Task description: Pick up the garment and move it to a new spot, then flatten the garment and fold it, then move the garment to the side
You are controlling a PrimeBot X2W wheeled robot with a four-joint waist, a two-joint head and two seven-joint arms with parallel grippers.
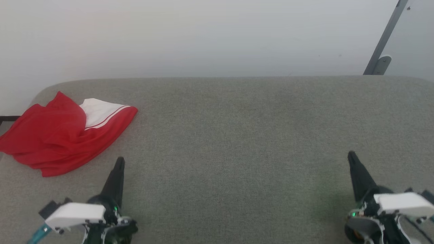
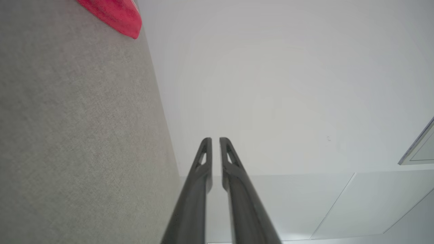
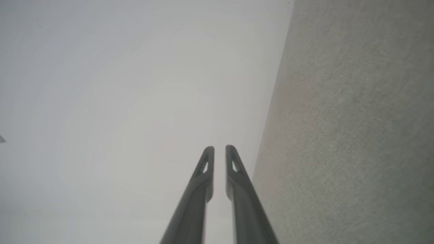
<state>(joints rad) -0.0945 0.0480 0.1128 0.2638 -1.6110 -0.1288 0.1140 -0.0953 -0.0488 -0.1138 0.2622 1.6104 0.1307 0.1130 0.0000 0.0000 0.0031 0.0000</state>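
Close in, left gripper [image 1: 119, 161] and right gripper [image 1: 351, 156] hover over the grey padded surface [image 1: 237, 135], each with fingers drawn almost together, a thin slit at the tips, nothing held. Farther off, the garment [image 1: 57, 135] lies crumpled ahead and left of the left gripper, well apart from the right.
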